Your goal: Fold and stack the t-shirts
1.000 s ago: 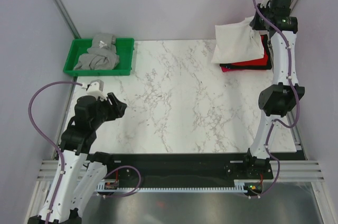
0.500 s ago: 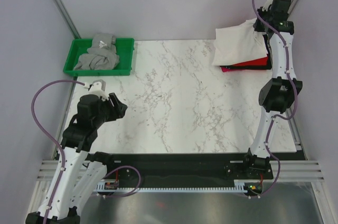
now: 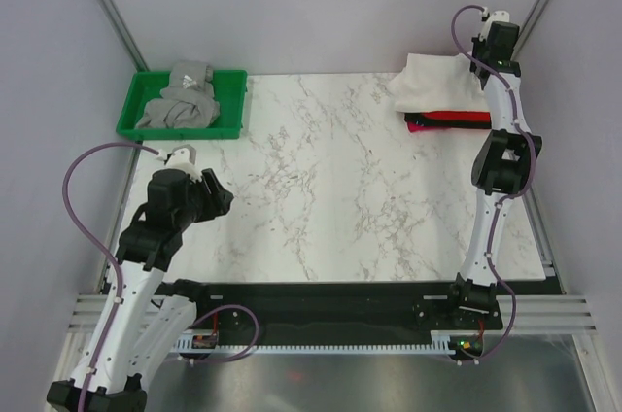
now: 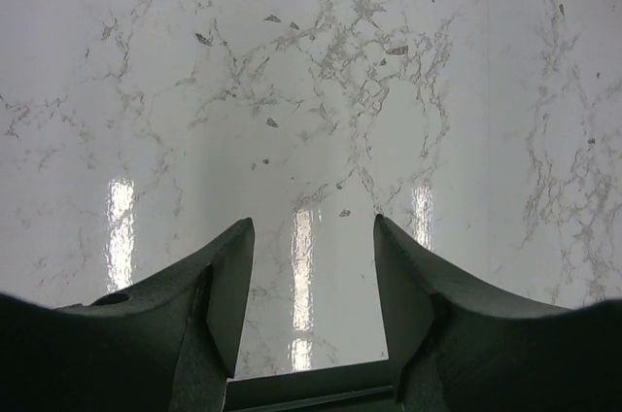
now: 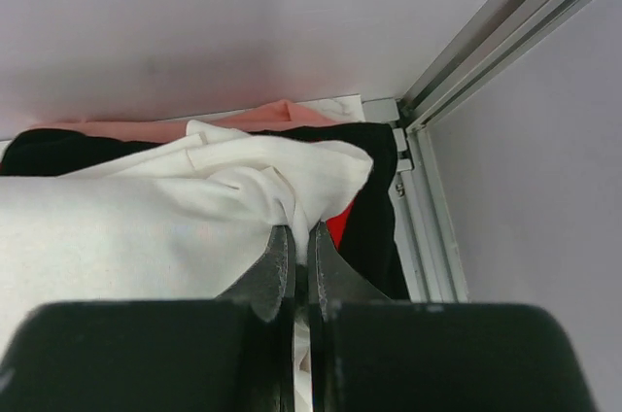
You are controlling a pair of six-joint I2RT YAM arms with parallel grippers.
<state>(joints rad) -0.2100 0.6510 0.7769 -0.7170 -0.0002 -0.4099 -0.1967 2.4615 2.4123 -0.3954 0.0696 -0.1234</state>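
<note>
A folded white t-shirt (image 3: 432,84) lies over a stack of red (image 3: 459,117), pink and black t-shirts at the table's far right corner. My right gripper (image 3: 483,64) is shut on the white shirt's far right edge; in the right wrist view the white t-shirt (image 5: 146,227) bunches between the closed fingers of that gripper (image 5: 301,237), with black (image 5: 374,227), red and pink cloth (image 5: 272,118) beneath. A grey t-shirt (image 3: 180,101) lies crumpled in the green tray (image 3: 136,101). My left gripper (image 3: 222,200) hangs open above bare marble, nothing between its fingers (image 4: 228,276).
The green tray stands at the far left corner of the marble table (image 3: 321,179). A metal frame rail (image 5: 486,43) and grey walls run close behind the stack at the right.
My right gripper has carried the white t-shirt's edge back and down, so the shirt now lies flatter over the stack. The left arm has barely shifted.
</note>
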